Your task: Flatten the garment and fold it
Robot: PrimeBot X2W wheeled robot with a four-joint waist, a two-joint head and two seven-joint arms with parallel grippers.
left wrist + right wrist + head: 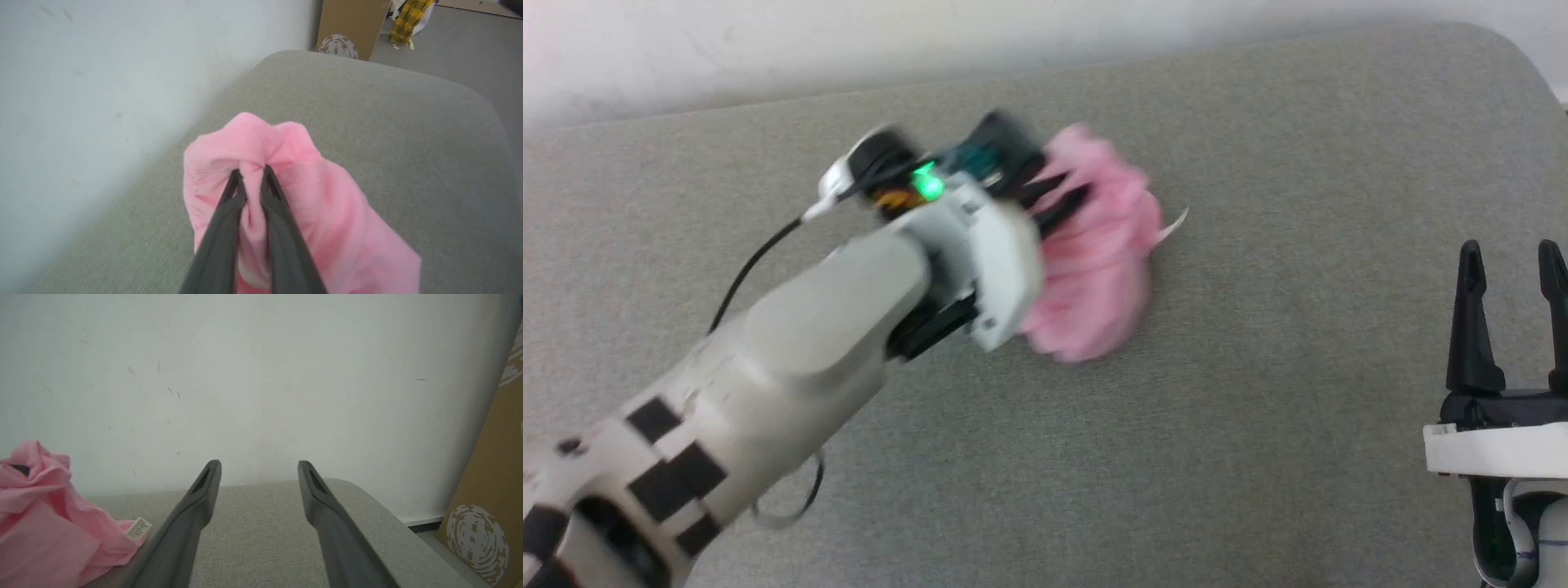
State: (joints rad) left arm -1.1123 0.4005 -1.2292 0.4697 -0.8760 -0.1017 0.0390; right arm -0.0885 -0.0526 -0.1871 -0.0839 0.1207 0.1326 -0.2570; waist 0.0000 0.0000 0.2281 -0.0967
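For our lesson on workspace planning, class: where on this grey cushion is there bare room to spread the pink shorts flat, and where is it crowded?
Bare: the grey fabric cushion between the bunched bright pink shorts and the open right gripper, and the near strip below the shorts. Crowded: the middle, where the left gripper pinches the shorts.

- A grey woven-fabric bench (pixel 1258 425) spreads across most of the head view. Its far corner, in the upper right of the frame, is rounded.
- A pale off-white wall (pixel 768 49) runs along the top of that frame, right behind the bench's far edge. In the right wrist view it carries small dark scuffs and flecks.
- Brown cardboard (pixel 490 477) with a round white mottled print stands at the right edge of the right wrist view.
- A white skirting strip (pixel 421 519) lies at the wall's foot, lower right.
- Grey floor (pixel 449 45) shows in the upper right of the left wrist view, with a yellow checked cloth (pixel 408 16) at the top edge.
- The light is soft and even.
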